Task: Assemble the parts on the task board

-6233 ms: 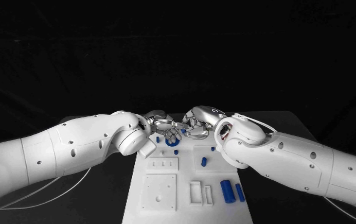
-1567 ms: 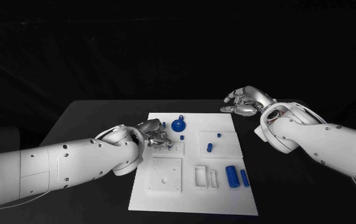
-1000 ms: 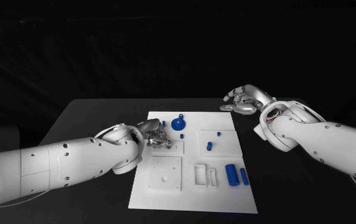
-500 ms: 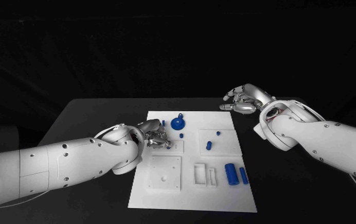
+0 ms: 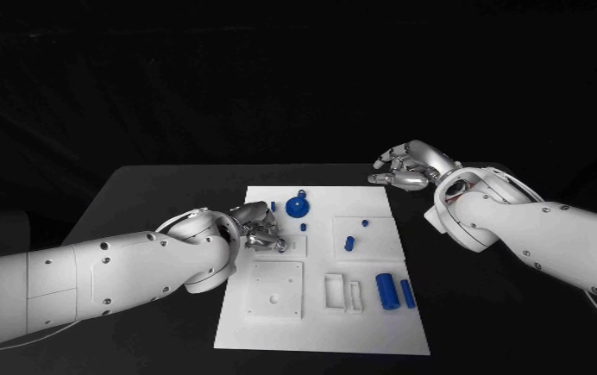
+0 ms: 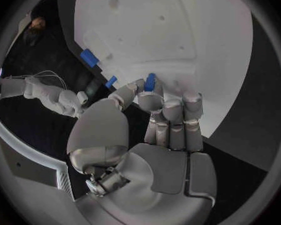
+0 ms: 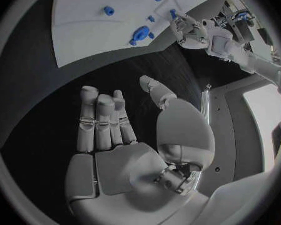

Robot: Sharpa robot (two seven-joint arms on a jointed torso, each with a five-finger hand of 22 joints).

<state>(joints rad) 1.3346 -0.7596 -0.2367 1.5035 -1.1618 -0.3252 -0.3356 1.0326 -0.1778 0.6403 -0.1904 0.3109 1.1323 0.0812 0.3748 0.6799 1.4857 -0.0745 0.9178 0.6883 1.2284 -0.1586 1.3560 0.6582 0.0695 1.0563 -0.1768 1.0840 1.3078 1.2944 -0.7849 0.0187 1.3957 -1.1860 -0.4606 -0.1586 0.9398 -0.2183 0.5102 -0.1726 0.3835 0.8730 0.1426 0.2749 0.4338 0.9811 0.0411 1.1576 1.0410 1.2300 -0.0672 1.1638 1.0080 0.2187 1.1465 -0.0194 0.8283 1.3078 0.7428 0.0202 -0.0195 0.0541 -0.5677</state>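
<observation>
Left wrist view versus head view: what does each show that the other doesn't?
Left wrist view: the left hand close up, a blue part at its fingertips; held or not, I can't tell. Head view: the round blue part at the far end of the board, and the open right hand off it. Both: the board and the left hand.

A matte black rectangular table (image 5: pixel 162 194) stands under everything, its dark top running out on both sides and toward the far edge. Behind it hangs a plain black backdrop (image 5: pixel 298 56), faintly creased.
</observation>
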